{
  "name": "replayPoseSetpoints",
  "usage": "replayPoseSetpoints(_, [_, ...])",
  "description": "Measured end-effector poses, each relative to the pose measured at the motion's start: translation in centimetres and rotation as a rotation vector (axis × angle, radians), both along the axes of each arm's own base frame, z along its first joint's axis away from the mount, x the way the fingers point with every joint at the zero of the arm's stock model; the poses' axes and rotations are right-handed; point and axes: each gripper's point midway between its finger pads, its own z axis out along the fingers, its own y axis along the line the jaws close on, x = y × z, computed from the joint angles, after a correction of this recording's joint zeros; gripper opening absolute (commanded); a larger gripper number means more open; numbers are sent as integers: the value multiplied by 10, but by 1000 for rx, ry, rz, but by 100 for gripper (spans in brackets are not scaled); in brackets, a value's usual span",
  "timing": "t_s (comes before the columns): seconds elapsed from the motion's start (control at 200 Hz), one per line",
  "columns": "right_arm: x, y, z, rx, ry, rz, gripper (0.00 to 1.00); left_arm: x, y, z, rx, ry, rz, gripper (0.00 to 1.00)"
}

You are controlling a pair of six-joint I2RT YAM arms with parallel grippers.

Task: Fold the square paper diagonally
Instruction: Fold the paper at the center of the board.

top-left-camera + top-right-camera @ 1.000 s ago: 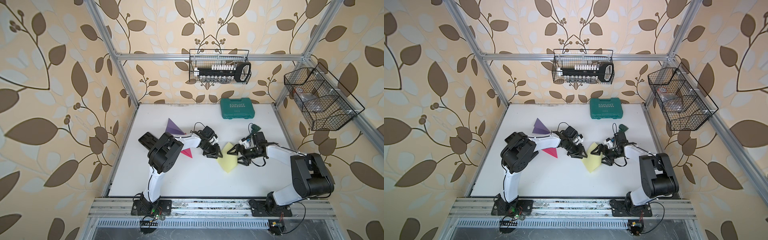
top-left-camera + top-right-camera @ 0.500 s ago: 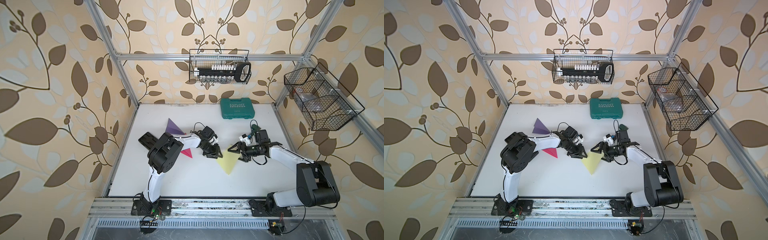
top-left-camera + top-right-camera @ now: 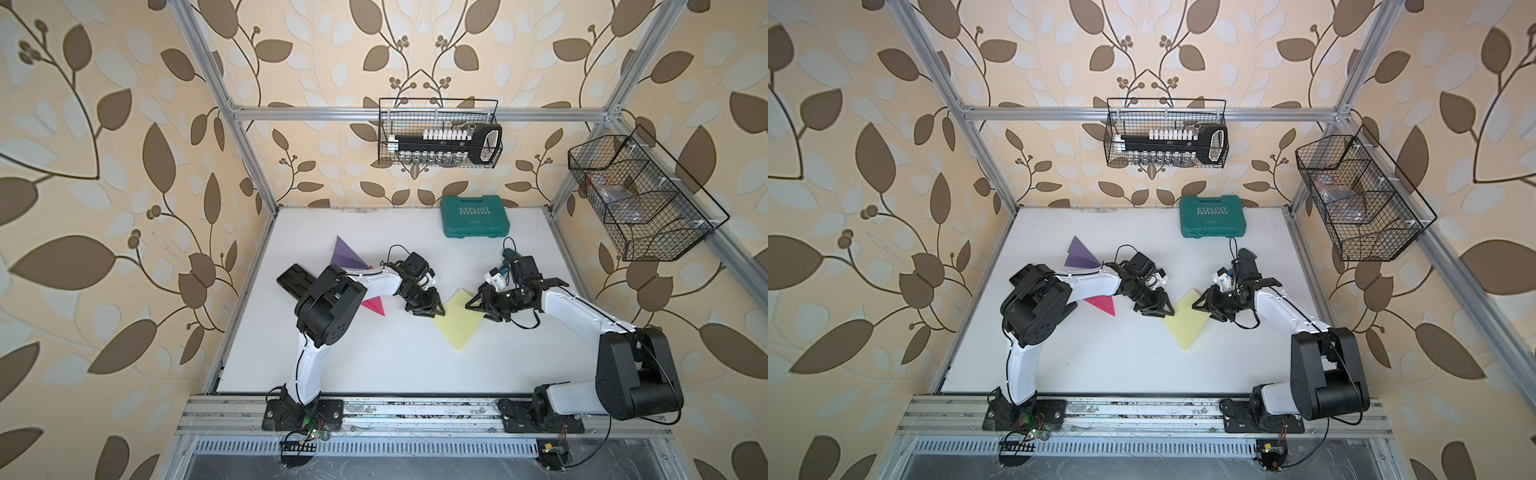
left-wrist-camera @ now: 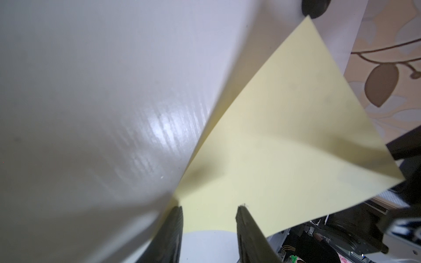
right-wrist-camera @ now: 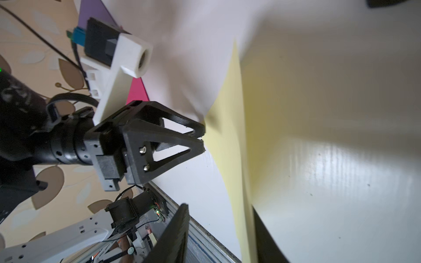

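The square paper (image 3: 459, 320) (image 3: 1185, 322) is pale yellow and lies as a diamond in the middle of the white table. My left gripper (image 3: 432, 311) (image 3: 1160, 311) stands open at its left corner, with both tips on the sheet in the left wrist view (image 4: 209, 208). At the opposite corner my right gripper (image 3: 478, 309) (image 3: 1204, 308) has its jaws apart. In the right wrist view (image 5: 218, 206) the paper (image 5: 230, 141) rises edge-on against one finger (image 5: 264, 234). The other finger stands clear of it.
A folded purple triangle (image 3: 347, 259) and a pink one (image 3: 374, 308) lie beside the left arm, near a flat black object (image 3: 293, 280). A green tool case (image 3: 475, 217) sits at the back. Wire baskets (image 3: 438, 133) (image 3: 636, 199) hang on the frame.
The right gripper's jaws have narrowed at the paper's right corner. The sheet's outline has changed from a rounded, lifted shape to a diamond. The left gripper has stayed in place.
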Motion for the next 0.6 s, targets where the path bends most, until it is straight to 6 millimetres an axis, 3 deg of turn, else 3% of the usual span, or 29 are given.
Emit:
replayPoseSetpoints(0.29, [-5, -10, -1, -161, 1, 33, 18, -2, 2, -1, 5, 2, 0, 41])
replayPoseSetpoints(0.46, [-7, -11, 1, -250, -19, 72, 0, -2, 2, -1, 5, 1, 0, 41])
replayPoseSetpoints(0.6, [-11, -2, 5, -332, -46, 129, 0, -2, 2, -1, 5, 2, 0, 41])
